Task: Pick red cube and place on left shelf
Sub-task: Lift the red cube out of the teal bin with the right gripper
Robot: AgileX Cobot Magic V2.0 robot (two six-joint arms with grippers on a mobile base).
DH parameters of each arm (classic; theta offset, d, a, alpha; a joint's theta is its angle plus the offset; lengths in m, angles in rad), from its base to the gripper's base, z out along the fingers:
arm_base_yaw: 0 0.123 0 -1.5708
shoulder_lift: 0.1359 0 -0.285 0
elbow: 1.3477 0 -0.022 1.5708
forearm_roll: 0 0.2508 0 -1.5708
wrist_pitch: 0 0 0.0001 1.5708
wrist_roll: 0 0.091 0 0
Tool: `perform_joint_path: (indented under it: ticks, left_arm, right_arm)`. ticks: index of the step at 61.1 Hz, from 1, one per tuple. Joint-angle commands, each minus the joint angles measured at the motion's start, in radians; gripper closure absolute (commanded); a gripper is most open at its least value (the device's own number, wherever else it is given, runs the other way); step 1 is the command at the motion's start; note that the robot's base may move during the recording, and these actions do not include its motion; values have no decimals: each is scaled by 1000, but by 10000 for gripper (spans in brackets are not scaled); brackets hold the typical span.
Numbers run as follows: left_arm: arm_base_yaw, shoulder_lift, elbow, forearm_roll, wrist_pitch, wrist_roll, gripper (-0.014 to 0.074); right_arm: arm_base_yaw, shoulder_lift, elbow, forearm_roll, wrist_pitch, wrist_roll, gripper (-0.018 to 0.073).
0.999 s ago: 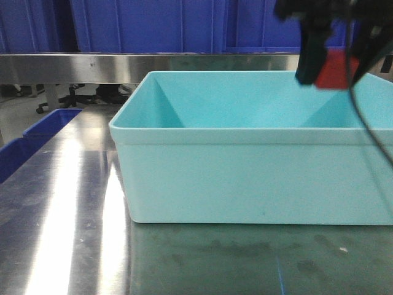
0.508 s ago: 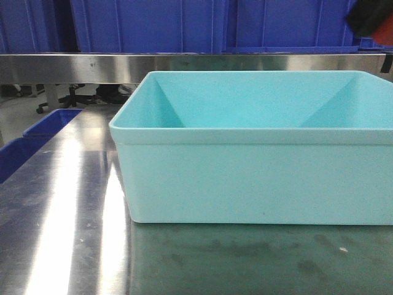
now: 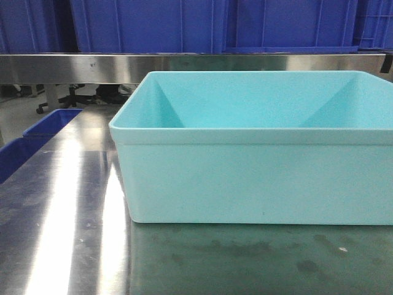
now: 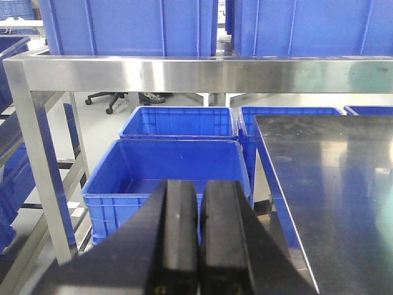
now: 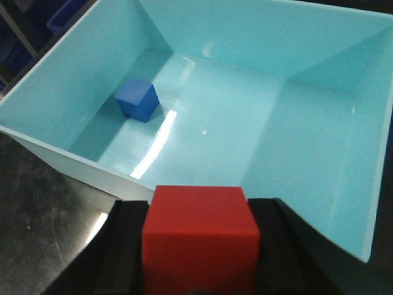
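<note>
Red cube sits clamped in the right gripper, above the near rim of the teal tub. It looks rigid, light and smooth, best held by opposite flat faces. Left gripper is clenched on nothing, facing the left shelf. No writing is legible anywhere.

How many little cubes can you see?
2. The red cube is clamped in the right gripper; the blue cube sits inside the teal tub. More may be hidden outside view.
</note>
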State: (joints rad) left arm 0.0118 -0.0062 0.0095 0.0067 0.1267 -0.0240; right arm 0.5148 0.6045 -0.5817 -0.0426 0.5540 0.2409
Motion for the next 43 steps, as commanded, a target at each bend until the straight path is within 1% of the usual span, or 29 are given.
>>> perform_joint_path:
  ticks: [1,16,25,43]
  left_arm:
    - [-6,-15,23,-7,-87,-1,495]
    - [-6,-15,23,-7,-87,-1,495]
    - [-6,-15,23,-7,-87,-1,495]
    - [-6,-15,23,-7,-87,-1,495]
  right_arm:
    - [3,-46,5,-12,-152,-12,375]
    - [3,-142,18,-15,-281,-12,375]
    - [3,-176,18,-15,-280,-12,375]
    - [3,-176,18,-15,-278,-12,375]
